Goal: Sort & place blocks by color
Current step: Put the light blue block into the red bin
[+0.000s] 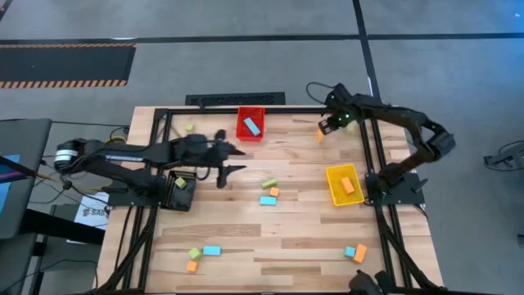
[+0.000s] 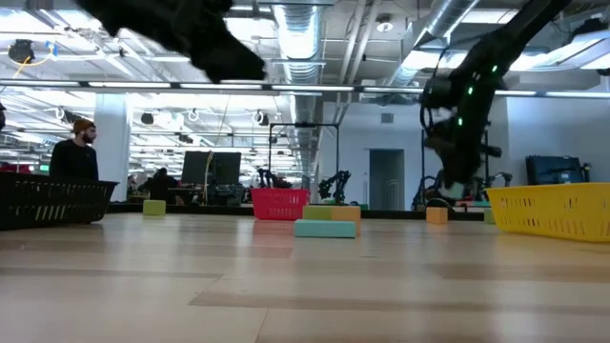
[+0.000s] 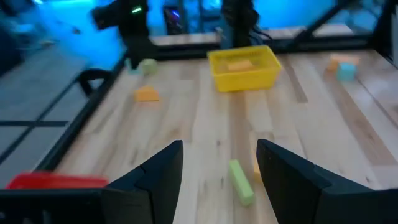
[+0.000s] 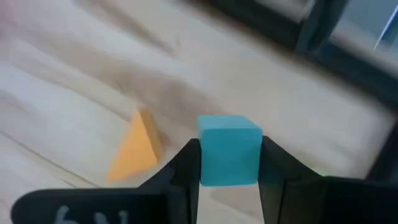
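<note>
My right gripper [image 4: 229, 152] is at the table's far right corner [image 1: 327, 125], shut on a light-blue cube [image 4: 229, 158], just above an orange wedge block [image 4: 134, 149]. My left gripper [image 3: 221, 168] hovers open over the table's middle [image 1: 234, 161], with a yellow-green bar [image 3: 240, 180] lying ahead of it, next to an orange block [image 1: 274, 192] and a light-blue bar [image 1: 267, 200]. A light-blue block lies in the red bin [image 1: 250, 124], an orange one in the yellow bin [image 1: 344, 184] and a green one in the black bin [image 1: 182, 190]. My right gripper pinches the light-blue cube between its two fingers [image 4: 186, 167], one on each of two opposite side faces [image 4: 205, 158]. The fingers come from above, slanting down. The cube sits square between them and looks lifted off the wood.
Loose blocks lie near the table's near edge: green [image 1: 194, 253], light-blue [image 1: 212, 251] and orange [image 1: 191, 265] on the left, light-blue [image 1: 350, 251] and orange [image 1: 360, 252] on the right. A green block [image 1: 189, 128] lies far left. A person [image 2: 81, 152] stands in the room behind.
</note>
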Motion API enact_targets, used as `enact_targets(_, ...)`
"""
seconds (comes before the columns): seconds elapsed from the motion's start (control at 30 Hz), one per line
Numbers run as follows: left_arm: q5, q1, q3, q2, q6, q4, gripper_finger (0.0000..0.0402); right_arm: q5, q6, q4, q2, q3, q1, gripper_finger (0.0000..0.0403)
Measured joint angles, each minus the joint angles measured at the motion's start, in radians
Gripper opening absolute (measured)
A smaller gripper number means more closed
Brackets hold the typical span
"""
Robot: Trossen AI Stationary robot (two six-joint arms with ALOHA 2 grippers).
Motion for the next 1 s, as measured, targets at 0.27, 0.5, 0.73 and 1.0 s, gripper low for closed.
enact_targets(0.27, -0.002, 0.001, -0.296, -0.134, -0.098, 0.418, 0.0192, -0.239, 0.089, 0.32, -0.127, 0.002, 0.102, 0.012)
enact_targets(0.5, -0.005, 0.002, -0.355, -0.086, -0.037, 0.496, 0.0192, -0.446, 0.138, 0.577, -0.025, 0.002, 0.324, 0.0128)
enact_targets(0.73, 0.01, 0.001, -0.353, -0.048, 0.022, 0.5, 0.0193, -0.524, 0.244, 0.839, 0.149, 0.001, 0.465, 0.0128)
enact_targets(1.0, 0.117, 0.001, -0.353, 0.056, 0.116, 0.559, 0.0212, -0.65, 0.414, 1.212, 0.295, 0.002, 0.564, 0.013)
